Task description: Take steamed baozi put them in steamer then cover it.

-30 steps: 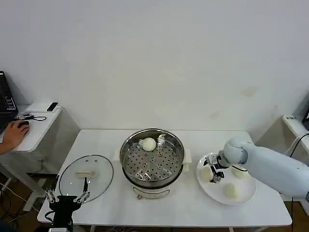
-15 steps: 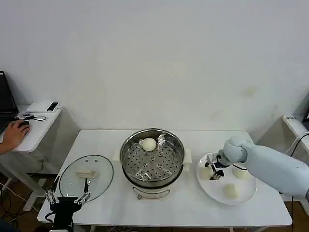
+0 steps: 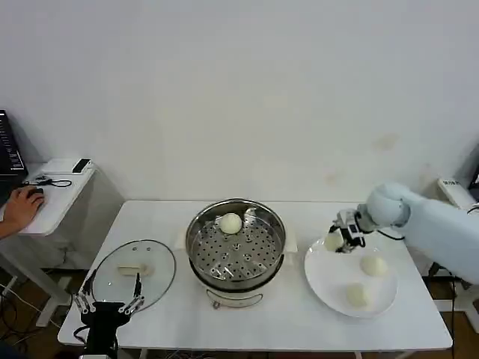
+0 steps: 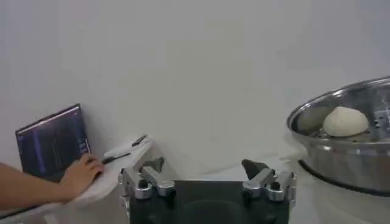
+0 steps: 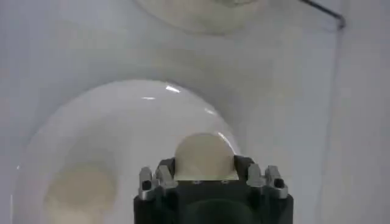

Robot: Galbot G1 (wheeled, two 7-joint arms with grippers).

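Fingers [image 3: 133, 304] of the left gripper [image 3: 106, 305] splayed apart at the near left edge of the table [image 3: 172, 329], holding nothing, parked just this side of the cover [image 3: 134, 273] — the glass lid lies flat on the tabletop with its cream handle up. From the left wrist camera the same gripper [image 4: 207, 173] shows both fingers wide, the steamer [image 4: 350, 137] off to one side. Middle of the table, the steamer [image 3: 236, 250] stands open, one baozi [image 3: 230, 223] sitting on the perforated tray toward the far rim. Over on the right, the white plate [image 3: 329, 288] carries two baozi, one nearer [image 3: 358, 295], one farther [image 3: 373, 265]. Above the plate's far left edge the right gripper [image 3: 338, 240] is clamped on a baozi [image 3: 333, 241] — it hangs clear of the plate, pinched between the fingers. The right wrist camera confirms it: right gripper [image 5: 205, 173] closed around the bun [image 5: 205, 157], plate [image 5: 122, 122] below
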